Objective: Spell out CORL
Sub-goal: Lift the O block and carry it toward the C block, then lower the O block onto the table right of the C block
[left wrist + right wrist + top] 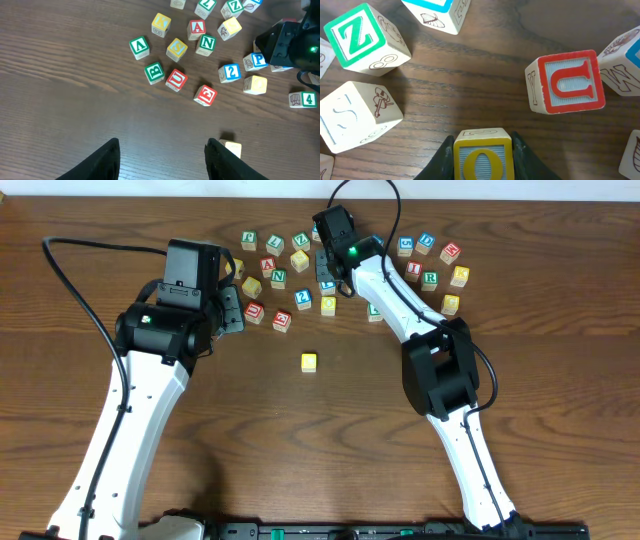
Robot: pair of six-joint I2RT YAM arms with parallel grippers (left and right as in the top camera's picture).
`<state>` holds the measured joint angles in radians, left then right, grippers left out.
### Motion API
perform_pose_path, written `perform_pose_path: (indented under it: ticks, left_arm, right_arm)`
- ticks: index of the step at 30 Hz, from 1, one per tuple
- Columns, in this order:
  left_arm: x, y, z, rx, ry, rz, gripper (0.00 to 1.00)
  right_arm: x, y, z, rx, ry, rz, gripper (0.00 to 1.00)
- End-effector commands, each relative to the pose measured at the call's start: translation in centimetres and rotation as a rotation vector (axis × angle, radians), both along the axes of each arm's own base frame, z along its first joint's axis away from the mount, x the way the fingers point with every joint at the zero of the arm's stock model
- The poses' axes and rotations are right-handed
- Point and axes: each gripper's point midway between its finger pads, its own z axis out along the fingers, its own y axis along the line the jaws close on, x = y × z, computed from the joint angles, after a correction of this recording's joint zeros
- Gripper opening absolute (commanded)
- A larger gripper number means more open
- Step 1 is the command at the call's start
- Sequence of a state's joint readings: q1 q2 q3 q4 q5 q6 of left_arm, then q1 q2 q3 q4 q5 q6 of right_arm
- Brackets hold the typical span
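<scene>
one yellow o block (482,162), clasped inside the right pincer (482,150)

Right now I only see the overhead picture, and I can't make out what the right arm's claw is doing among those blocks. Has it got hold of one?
Observer: Yes. The right wrist view shows the right gripper shut on a yellow O block, one finger on each side.
Operator: Is anything crowding it?
Observer: A red U block sits up and to the right in that view, apart from the O.
Operator: And the other claw?
Observer: The left wrist view shows the left gripper open, with nothing between its fingers.
</scene>
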<state>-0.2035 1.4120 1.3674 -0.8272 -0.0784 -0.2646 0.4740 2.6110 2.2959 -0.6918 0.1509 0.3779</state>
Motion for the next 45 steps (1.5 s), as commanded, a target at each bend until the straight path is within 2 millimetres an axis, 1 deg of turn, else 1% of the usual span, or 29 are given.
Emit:
perform_pose_path:
  ticks: [1,6,9,11,13,14,16,17,19,20,21,22,24,25,28,30,31,33,37,41,45]
  left_arm:
    - [0.3,0.4,0.1,0.011,-0.002,0.013,0.54]
    - [0.3,0.4,0.1,0.011,-0.002,0.013,0.54]
    - [0.3,0.4,0.1,0.011,-0.002,0.013,0.54]
    - [0.3,0.4,0.1,0.011,-0.002,0.013,0.54]
    - [0.3,0.4,0.1,0.011,-0.005,0.013,0.54]
    - [0.3,0.4,0.1,0.010,-0.005,0.013,0.54]
    - [0.4,0.4,0.2,0.009,-0.009,0.013,0.54]
    - [0.5,0.4,0.3,0.009,-0.014,0.013,0.54]
    - [0.7,0.3,0.4,0.007,-0.024,0.013,0.54]
    - [0.8,0.3,0.5,0.006,-0.028,0.013,0.54]
    - [0.9,0.3,0.5,0.005,-0.032,0.013,0.54]
    - [0.9,0.3,0.6,0.004,-0.035,0.013,0.55]
    - [1.1,0.3,0.7,0.003,-0.041,0.013,0.54]
    - [1.1,0.3,0.7,0.002,-0.043,0.014,0.54]
    - [1.2,0.2,0.8,0.001,-0.051,0.014,0.54]
    - [1.3,0.2,0.9,0.000,-0.053,0.013,0.54]
    - [1.3,0.2,0.9,0.000,-0.053,0.013,0.53]
    - [1.3,0.2,0.9,0.000,-0.053,0.013,0.54]
    - [1.3,0.2,0.8,-0.002,-0.053,0.016,0.54]
    - [1.3,0.2,0.8,-0.016,-0.051,0.035,0.54]
    - [1.3,0.2,0.7,-0.022,-0.050,0.043,0.54]
  right_arm:
    - [0.2,0.0,3.6,0.004,-0.052,0.016,0.20]
    - [0.0,-0.3,9.7,0.025,-0.123,0.030,0.18]
    - [-1.0,-0.8,13.4,0.036,-0.143,0.030,0.18]
    - [-2.2,-1.4,15.7,0.035,-0.141,0.030,0.18]
    - [-3.7,-2.1,17.3,0.026,-0.121,0.031,0.18]
    - [-4.7,-2.5,18.0,0.022,-0.099,0.024,0.18]
    - [-6.5,-3.3,18.4,0.018,-0.044,0.008,0.18]
    - [-7.7,-3.8,18.3,0.014,-0.001,-0.008,0.18]
    - [-9.4,-4.4,17.5,-0.007,0.075,-0.033,0.18]
    - [-10.4,-4.8,16.9,-0.022,0.120,-0.040,0.18]
    - [-11.6,-5.1,15.9,-0.046,0.178,-0.051,0.18]
    - [-12.3,-5.2,15.3,-0.063,0.212,-0.053,0.17]
    - [-13.7,-5.0,13.6,-0.101,0.281,-0.038,0.16]
    - [-14.0,-4.9,13.0,-0.112,0.297,-0.033,0.16]
    - [-15.6,-4.0,10.1,-0.150,0.360,-0.017,0.16]
    - [-16.6,-3.5,8.2,-0.164,0.391,-0.021,0.16]
    - [-17.0,-3.3,7.2,-0.168,0.401,-0.024,0.18]
    - [-17.6,-2.7,5.4,-0.175,0.412,-0.012,0.21]
    - [-18.9,-1.8,2.7,-0.177,0.436,0.012,0.22]
    - [-19.9,-1.5,1.1,-0.171,0.451,-0.013,0.21]
    - [-20.6,-0.3,-0.1,-0.117,0.475,0.002,0.20]
